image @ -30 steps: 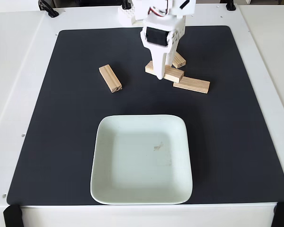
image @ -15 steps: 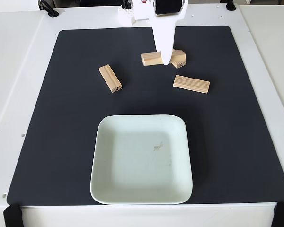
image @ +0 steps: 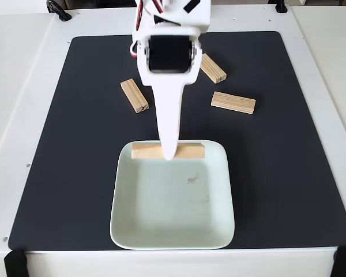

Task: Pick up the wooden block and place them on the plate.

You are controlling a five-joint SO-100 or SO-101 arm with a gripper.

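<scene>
The plate (image: 172, 219) serves as the landmark: it sits on the near middle part of a black mat (image: 75, 144), which lies on a white table (image: 17, 86). In the fixed view the white arm (image: 168, 52) reaches down from the far edge of the table, and its jaws (image: 168, 153) are closed on a wooden block (image: 190, 150), which hangs crosswise over the plate's far rim. The long white finger (image: 168, 121) covers the middle of this block, so that its two ends stick out to either side; the block hangs well above the rim. Beyond the plate, three more blocks lie flat on the mat. One block (image: 134, 95) is beyond the plate's far left corner and lies at a slant. A second block (image: 213, 68) is farther off, beyond the plate's far right corner, close beside the arm and also slanted. The third block (image: 233, 102) lies between that one and the plate, to the right, almost level across the view. The plate bears a small dark mark (image: 192, 179) near its middle.
</scene>
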